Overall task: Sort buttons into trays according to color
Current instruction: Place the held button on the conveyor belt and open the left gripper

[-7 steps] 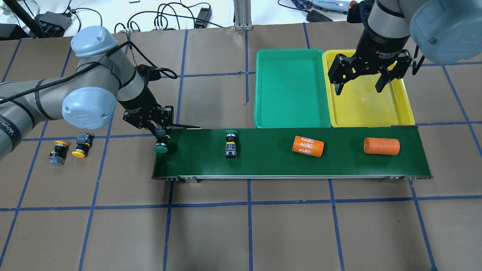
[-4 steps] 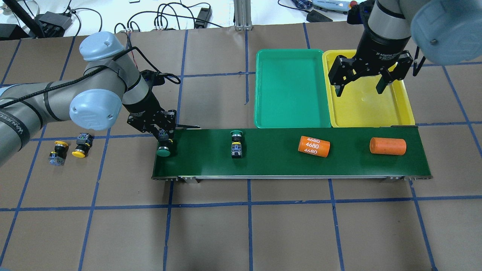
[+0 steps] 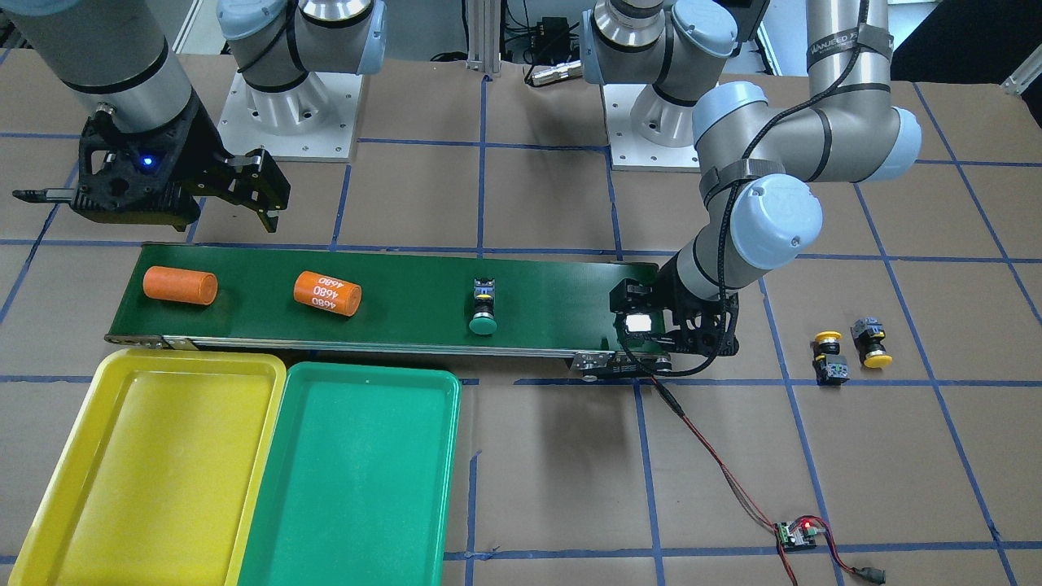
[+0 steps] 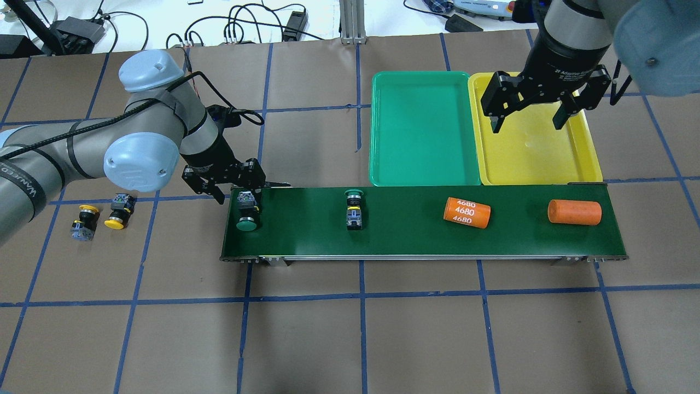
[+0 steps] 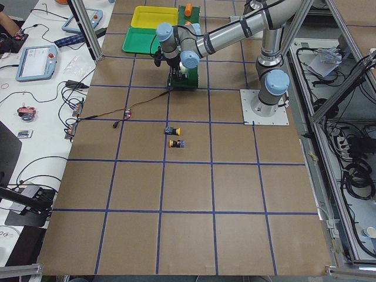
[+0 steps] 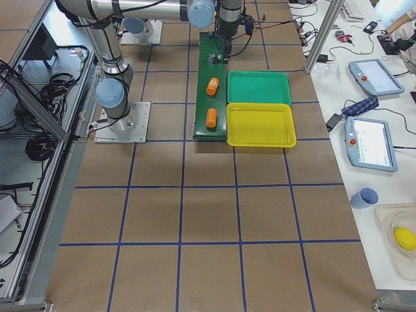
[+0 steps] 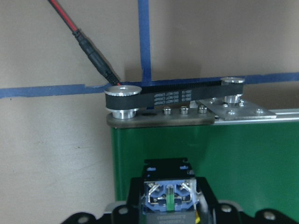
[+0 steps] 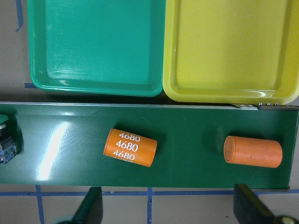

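A green button (image 4: 247, 214) lies on the left end of the dark-green conveyor belt (image 4: 404, 235), between the spread fingers of my open left gripper (image 4: 237, 192). Its switch body shows in the left wrist view (image 7: 168, 198). A second green button (image 4: 354, 210) lies further along the belt. Two yellow buttons (image 4: 85, 221) (image 4: 120, 212) lie on the table to the left of the belt. My right gripper (image 4: 528, 120) is open and empty above the belt's right half. The green tray (image 4: 424, 131) stands beside the yellow one and holds nothing.
An orange cylinder marked "4680" (image 4: 466, 212) and a plain orange cylinder (image 4: 574, 212) lie on the belt's right half. A red wire with a small circuit board (image 3: 799, 533) runs from the belt's drive end. Cables lie along the far table edge.
My left gripper stayed over the belt's end and opened, leaving the green button on the belt. The other button and both cylinders rode right. My right gripper shifted slightly right.
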`<state>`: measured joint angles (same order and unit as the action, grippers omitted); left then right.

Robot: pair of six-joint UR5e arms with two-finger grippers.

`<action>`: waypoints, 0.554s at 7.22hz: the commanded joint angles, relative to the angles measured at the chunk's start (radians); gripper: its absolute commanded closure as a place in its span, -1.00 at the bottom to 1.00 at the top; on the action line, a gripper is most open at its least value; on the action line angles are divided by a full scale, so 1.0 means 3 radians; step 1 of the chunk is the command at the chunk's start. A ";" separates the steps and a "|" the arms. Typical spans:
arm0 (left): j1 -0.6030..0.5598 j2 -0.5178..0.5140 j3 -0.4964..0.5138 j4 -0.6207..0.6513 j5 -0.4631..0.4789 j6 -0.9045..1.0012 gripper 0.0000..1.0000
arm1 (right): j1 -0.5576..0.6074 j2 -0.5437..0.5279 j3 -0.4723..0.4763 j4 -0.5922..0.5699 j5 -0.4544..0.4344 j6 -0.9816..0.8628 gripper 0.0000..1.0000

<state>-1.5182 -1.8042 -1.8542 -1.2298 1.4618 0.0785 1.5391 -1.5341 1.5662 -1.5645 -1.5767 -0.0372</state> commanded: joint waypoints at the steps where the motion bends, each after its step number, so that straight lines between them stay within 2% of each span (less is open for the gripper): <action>1: 0.0075 0.0138 0.0191 -0.0057 0.0051 0.0024 -1.00 | -0.0022 -0.0015 -0.0015 0.0020 -0.0016 -0.0044 -1.00; 2: 0.0232 0.0139 0.0345 -0.0103 0.0203 0.0055 -1.00 | 0.0003 -0.0045 -0.0015 0.0015 0.0014 0.0011 -1.00; 4: 0.0905 0.0027 0.0342 -0.0063 0.0317 0.0986 -1.00 | -0.0002 -0.0030 0.0000 0.0030 0.0025 0.0027 -1.00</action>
<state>-1.3655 -1.7774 -1.7525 -1.2557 1.5395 0.2105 1.5388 -1.5446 1.5628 -1.5596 -1.5711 -0.0328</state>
